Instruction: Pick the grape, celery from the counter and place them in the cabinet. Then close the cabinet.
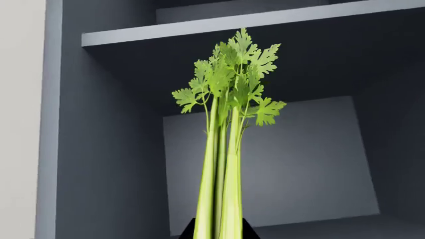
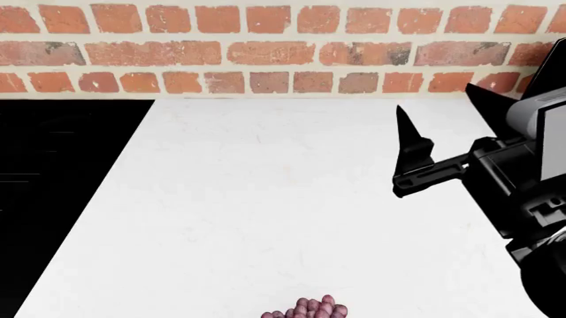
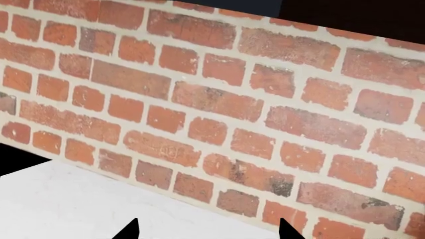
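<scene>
While the left pincer [image 1: 219,234] held the celery [image 1: 226,149] clamped at the base of its stalks, only two dark tips of that pincer showed at either side of the bundle in the left wrist view. The celery stood upright from the grip, its pale green stalks running up to bright leafy tips. Behind it lay the open cabinet [image 1: 106,149], a dark grey interior with a shelf [image 1: 199,27] crossing above the leaves and a paler back panel [image 1: 299,164] beyond the stalks. Whether the celery was already inside the cabinet or just in front of its opening, I could not tell. The left arm did not show in the head view.

The grape [image 2: 309,309] lay on the white bench [image 2: 265,199] at its front edge, about midway along, and only the top of the bunch showed at the bottom of the head view. Nothing touched it.

The right pincer [image 2: 415,156] hung over the right part of the bench, nearer the back edge, well apart from the grape. It held nothing. In the right wrist view two dark fingertips [image 3: 129,230] stood apart with bare bench and brick wall [image 3: 219,99] between them, so the pincer was wide. The brick wall ran along the back edge of the bench, and a black stovetop [image 2: 62,199] adjoined the bench's left edge.
</scene>
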You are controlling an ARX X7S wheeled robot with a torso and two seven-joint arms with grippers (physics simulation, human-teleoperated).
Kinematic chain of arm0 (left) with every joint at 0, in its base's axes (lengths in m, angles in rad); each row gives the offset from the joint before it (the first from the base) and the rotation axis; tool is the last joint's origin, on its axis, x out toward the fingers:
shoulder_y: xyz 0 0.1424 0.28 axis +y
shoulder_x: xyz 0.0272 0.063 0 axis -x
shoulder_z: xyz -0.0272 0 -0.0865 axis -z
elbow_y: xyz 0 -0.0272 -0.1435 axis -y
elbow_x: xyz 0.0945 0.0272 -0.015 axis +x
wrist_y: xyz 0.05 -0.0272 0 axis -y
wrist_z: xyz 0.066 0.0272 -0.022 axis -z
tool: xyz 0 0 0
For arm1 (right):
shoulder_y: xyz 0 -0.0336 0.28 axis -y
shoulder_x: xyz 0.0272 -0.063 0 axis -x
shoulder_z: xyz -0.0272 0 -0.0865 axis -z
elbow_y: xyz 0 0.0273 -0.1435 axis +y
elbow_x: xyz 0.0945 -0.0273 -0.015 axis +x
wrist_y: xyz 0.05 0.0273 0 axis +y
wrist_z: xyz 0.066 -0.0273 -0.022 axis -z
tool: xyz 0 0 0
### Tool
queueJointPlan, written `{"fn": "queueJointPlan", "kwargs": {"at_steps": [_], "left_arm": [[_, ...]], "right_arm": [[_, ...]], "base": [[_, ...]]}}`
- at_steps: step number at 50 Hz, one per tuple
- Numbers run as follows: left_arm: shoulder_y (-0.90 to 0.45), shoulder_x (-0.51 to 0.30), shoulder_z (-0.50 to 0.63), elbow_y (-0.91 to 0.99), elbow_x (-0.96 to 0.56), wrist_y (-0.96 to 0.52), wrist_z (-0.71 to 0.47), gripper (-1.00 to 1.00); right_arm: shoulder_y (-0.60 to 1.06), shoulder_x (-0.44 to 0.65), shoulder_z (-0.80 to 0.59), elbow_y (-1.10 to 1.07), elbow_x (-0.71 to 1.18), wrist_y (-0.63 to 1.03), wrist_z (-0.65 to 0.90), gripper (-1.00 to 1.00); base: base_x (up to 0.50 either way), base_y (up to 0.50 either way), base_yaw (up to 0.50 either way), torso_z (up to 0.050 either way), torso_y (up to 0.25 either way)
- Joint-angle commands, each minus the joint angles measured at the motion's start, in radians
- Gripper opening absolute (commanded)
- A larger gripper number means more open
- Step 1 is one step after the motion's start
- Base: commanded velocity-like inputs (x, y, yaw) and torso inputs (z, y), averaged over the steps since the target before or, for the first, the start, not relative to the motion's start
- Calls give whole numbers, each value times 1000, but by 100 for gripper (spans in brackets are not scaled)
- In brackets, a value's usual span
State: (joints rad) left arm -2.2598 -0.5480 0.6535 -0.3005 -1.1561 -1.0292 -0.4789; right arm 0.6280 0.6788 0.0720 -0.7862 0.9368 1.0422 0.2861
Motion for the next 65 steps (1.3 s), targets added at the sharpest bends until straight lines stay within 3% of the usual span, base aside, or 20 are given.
{"fn": "queueJointPlan", "kwargs": {"at_steps": [1,6,15,22,28,35,38,45,60,61,65], "left_arm": [[-40,32,29,-128,91,22,59,-100],[9,4,-29,10,41,41,7,-100],[18,-1,-43,38,33,42,-3,-100],[-83,78,17,-243,152,108,145,-100],[-96,212,-168,-413,543,66,364,-100],[-96,350,-521,-563,1096,69,603,-100],[-96,369,-613,-609,1203,62,644,-100],[-96,354,-661,-690,1184,-17,617,-100],[-96,339,-652,-711,1148,-69,586,-100],[-96,341,-650,-710,1154,-73,595,100],[-96,348,-646,-710,1179,-77,625,100]], "right_arm": [[-17,0,-21,9,-28,-22,-7,100],[-20,6,-32,11,-39,-23,-6,100],[-21,8,-35,11,-40,-26,-4,100],[-52,10,-36,27,-68,-68,-26,100],[-70,9,-36,28,-75,-81,-27,100],[-75,9,-44,30,-82,-87,-27,100],[-79,8,-48,31,-86,-90,-27,100],[-75,7,-54,32,-86,-88,-21,100],[-82,3,-66,40,-97,-101,-21,100],[-83,3,-66,41,-97,-103,-21,100],[-89,4,-67,44,-101,-110,-24,100]], "base": [[0,0,0,0,0],[0,0,0,0,0],[0,0,0,0,0],[0,0,0,0,1],[0,0,0,3,0],[0,0,0,0,0],[0,0,0,0,0],[0,0,0,0,0],[0,0,0,0,1],[0,0,0,0,0],[0,0,0,0,0]]}}
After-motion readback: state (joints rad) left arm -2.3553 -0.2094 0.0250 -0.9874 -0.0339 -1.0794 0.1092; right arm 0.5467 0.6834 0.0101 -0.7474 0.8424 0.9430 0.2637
